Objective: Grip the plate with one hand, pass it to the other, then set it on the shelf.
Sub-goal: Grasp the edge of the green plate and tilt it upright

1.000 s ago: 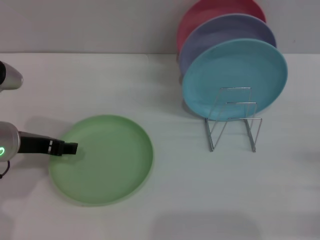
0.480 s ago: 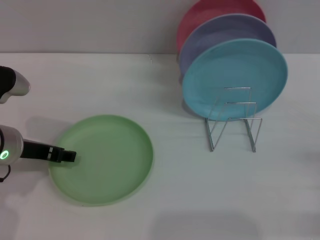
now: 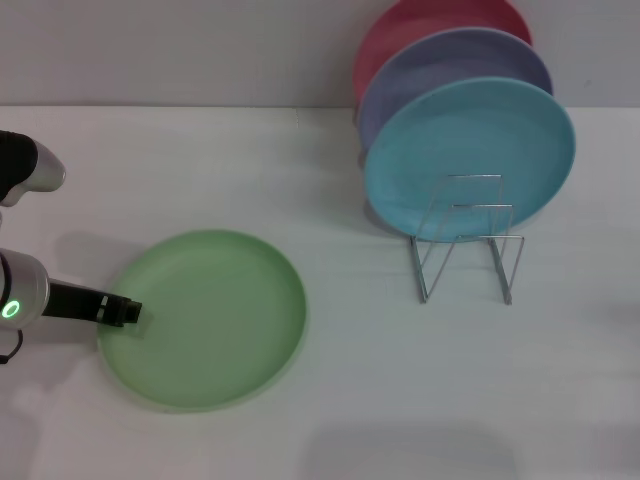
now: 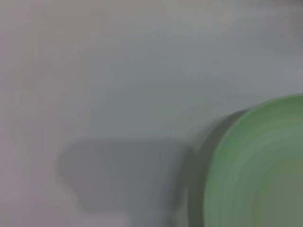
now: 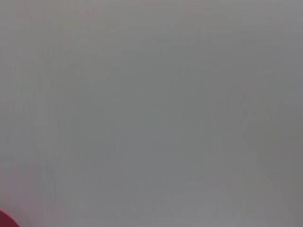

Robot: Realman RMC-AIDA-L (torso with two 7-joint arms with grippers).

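The light green plate lies flat on the white table, front left. My left gripper, black on a silver arm with a green ring light, sits at the plate's left rim, pointing toward the plate. The left wrist view shows the plate's edge close by, and the gripper's shadow on the table. The silver wire shelf stands at the right; its front loops hold nothing. My right gripper is out of view, and its wrist view shows only a blank pale surface.
A turquoise plate, a lavender plate and a pink-red plate stand on edge, one behind another, at the back of the shelf. Bare white table lies between the green plate and the shelf.
My left gripper has barely moved at the plate's left rim, but has partly closed. The plate and the shelf have not moved.
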